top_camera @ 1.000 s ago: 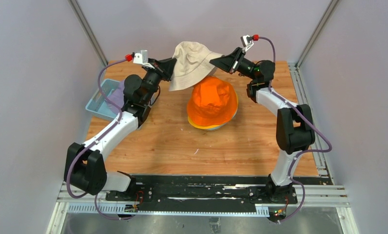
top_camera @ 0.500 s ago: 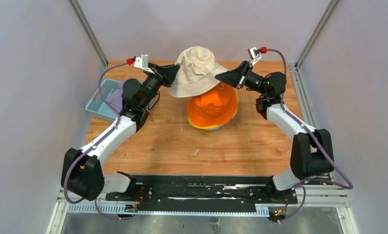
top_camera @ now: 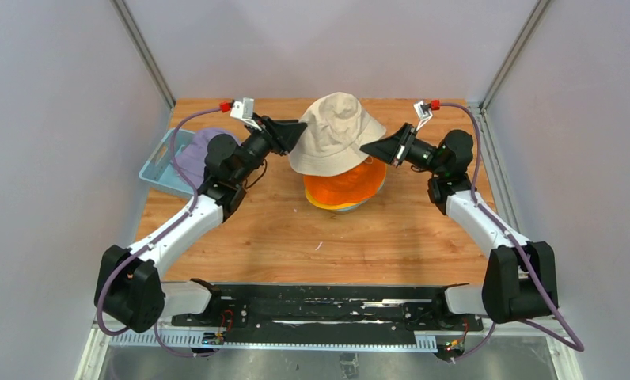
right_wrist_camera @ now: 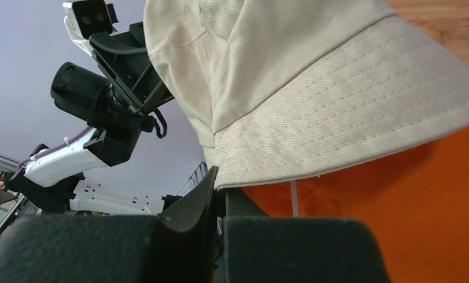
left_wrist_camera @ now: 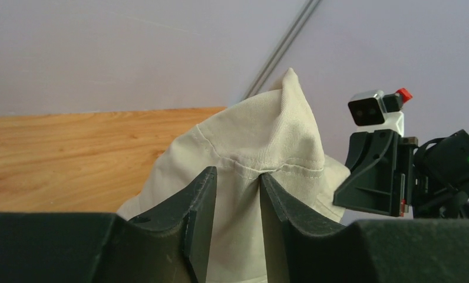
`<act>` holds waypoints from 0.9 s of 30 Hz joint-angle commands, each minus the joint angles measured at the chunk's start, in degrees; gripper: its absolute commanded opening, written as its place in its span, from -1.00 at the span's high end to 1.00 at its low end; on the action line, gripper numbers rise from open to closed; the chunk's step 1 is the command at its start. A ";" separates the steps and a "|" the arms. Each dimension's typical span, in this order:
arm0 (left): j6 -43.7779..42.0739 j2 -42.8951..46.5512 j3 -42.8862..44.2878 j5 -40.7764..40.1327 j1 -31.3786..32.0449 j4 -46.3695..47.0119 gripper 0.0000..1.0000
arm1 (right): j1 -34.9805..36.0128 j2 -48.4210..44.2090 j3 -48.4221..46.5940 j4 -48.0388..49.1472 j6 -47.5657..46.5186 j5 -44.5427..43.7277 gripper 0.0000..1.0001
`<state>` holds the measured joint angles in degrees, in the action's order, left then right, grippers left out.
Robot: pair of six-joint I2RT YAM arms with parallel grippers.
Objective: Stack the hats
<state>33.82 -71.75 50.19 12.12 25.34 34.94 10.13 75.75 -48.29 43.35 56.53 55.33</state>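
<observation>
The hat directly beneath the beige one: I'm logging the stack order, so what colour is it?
Orange hat; it shows best in the top external view.

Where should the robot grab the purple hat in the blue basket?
Probably the rounded top of the lavender hat, coming down from above with the left gripper, the nearer one. The crown bulges up above the light blue basket and looks soft enough to pinch, while its brim cannot be seen.
</observation>
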 commanded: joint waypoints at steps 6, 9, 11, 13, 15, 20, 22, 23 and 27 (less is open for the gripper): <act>-1.42 1.49 1.48 0.61 2.12 -4.12 0.15 | -1.24 -4.65 3.85 -5.40 -5.05 2.13 0.99; -1.65 1.37 1.51 0.45 2.91 -4.95 0.08 | -1.46 -5.74 4.88 -6.37 -5.80 2.47 0.99; -1.51 1.12 1.49 0.53 3.40 -5.17 0.06 | -1.77 -6.27 5.35 -7.37 -6.41 2.50 0.99; -1.40 0.78 1.53 0.51 4.01 -5.38 0.01 | -2.15 -6.52 5.80 -8.03 -6.85 2.76 0.99; -1.44 0.56 1.62 0.36 4.54 -5.96 -0.04 | -2.81 -6.69 6.54 -8.19 -6.96 3.10 0.99; -2.30 1.24 2.10 -0.78 5.53 -8.83 -0.12 | -5.49 -6.47 8.44 -8.46 -7.48 3.73 0.99; -2.64 1.84 2.18 -1.51 5.89 -10.93 -0.12 | -6.59 -5.99 8.98 -8.38 -7.68 4.23 0.99; -2.77 2.30 2.19 -1.97 5.94 -12.19 -0.13 | -7.02 -5.73 9.20 -8.45 -7.89 4.30 0.99; -4.16 4.41 1.98 -4.88 6.20 -17.63 -0.18 | -8.41 -3.94 9.42 -8.22 -8.37 5.31 0.99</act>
<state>31.81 -70.74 50.37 10.87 31.07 22.24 3.73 70.41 -39.53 34.92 49.84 58.04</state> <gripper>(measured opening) 0.584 0.014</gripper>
